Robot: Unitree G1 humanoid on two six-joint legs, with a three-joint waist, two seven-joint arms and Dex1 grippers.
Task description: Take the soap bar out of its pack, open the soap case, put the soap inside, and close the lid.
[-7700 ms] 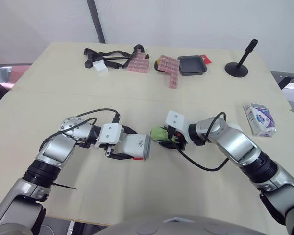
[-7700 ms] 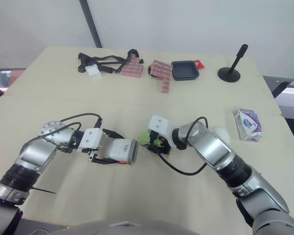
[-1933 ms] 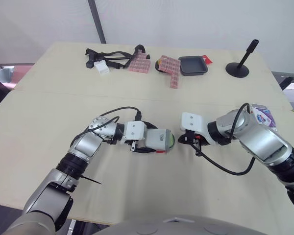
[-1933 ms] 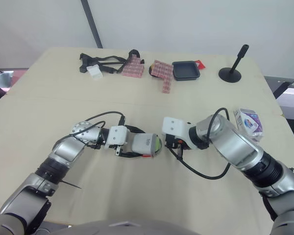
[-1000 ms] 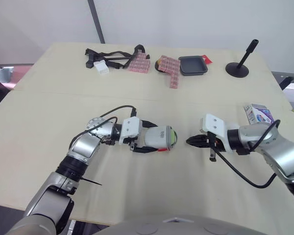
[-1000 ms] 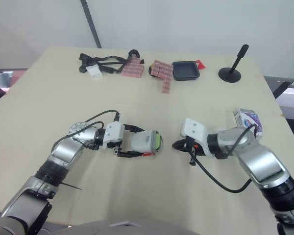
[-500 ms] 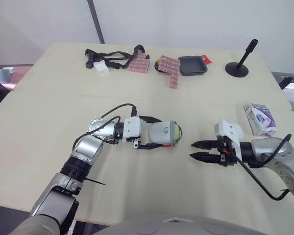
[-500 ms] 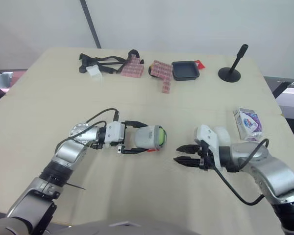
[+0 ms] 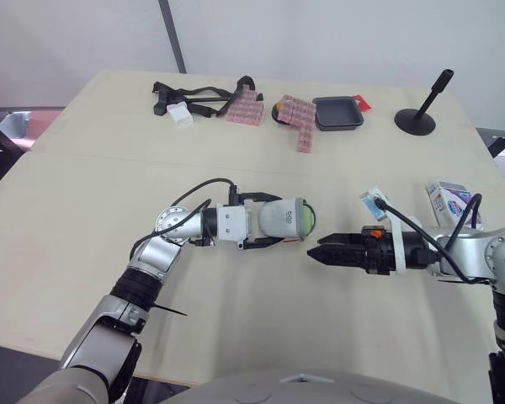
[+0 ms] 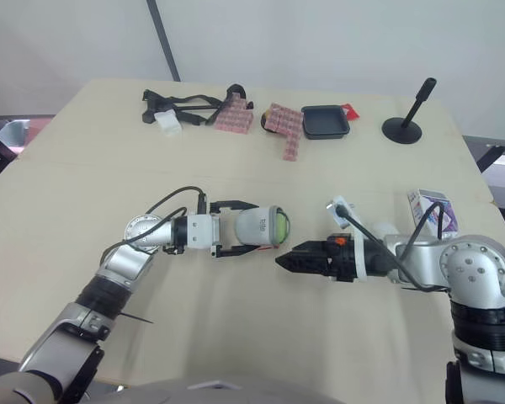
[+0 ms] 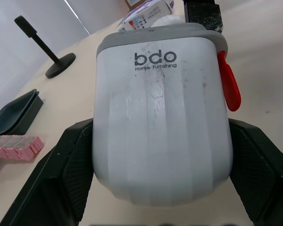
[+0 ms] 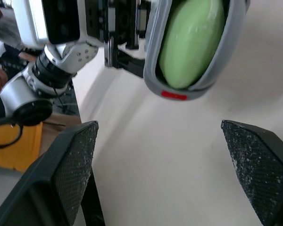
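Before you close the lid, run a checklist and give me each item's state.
1. Soap seated in the soap case: ok.
2. Left gripper clamped on the case from both sides: ok.
3. Right gripper open and empty: ok.
4. Gap between right gripper and the case's open end: ok, they are apart.
5. Case closed: not ok, soap is exposed at the open end.
6. Where the lid sits: cannot tell.

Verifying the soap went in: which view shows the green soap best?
The right wrist view: it looks into the open soap case, green soap seated inside. The eye views show a green sliver at the case's end; the left wrist view faces its white back.
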